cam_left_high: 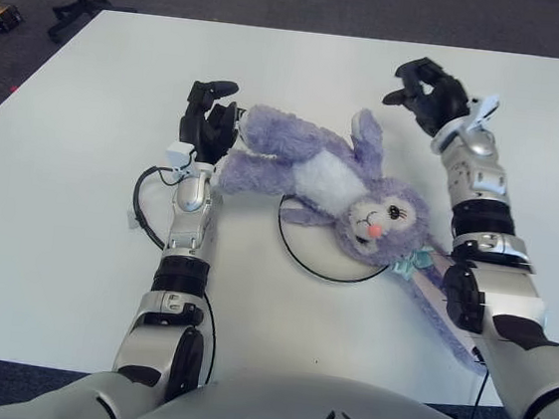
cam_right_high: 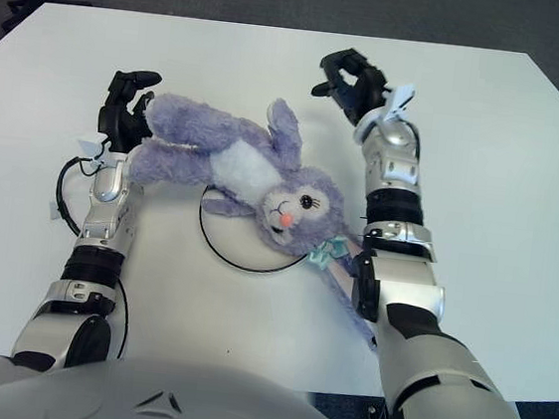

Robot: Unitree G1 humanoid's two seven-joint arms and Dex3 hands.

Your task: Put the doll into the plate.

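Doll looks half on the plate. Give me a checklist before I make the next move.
1. Doll fully inside the plate: not ok, head and belly lie over it, legs stretch out to the left, an ear trails right.
2. Left hand free of the doll: cannot tell, its fingers sit right against the legs.
3. Right hand clear: ok, apart from the doll, holding nothing.
4. Plate visible for aiming: not ok, only its near rim shows.
5. Table around the plate free of obstacles: ok.
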